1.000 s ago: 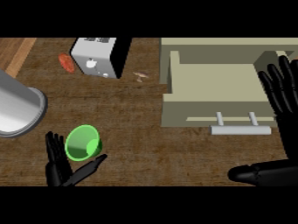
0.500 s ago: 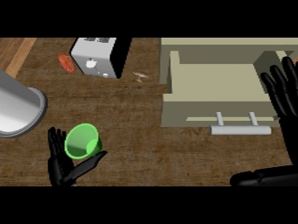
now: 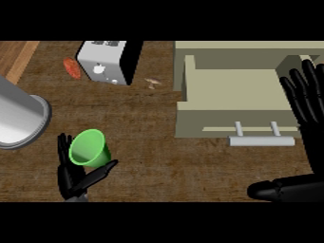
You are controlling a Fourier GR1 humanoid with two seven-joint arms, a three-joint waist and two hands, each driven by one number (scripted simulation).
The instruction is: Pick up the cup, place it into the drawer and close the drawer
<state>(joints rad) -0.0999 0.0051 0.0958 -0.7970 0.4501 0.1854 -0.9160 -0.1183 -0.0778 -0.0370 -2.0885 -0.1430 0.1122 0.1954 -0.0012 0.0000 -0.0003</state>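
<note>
Left hand open round the green cup.
The cup lay tilted, mouth toward ten o'clock; right hand stayed flat-fingered beside the open drawer.

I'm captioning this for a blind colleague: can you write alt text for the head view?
The left hand is open around a green cup on a wooden counter; the right hand rests open beside an open beige drawer. A toaster and a large grey cylinder sit farther left.

Dark wood counter, toaster
</note>
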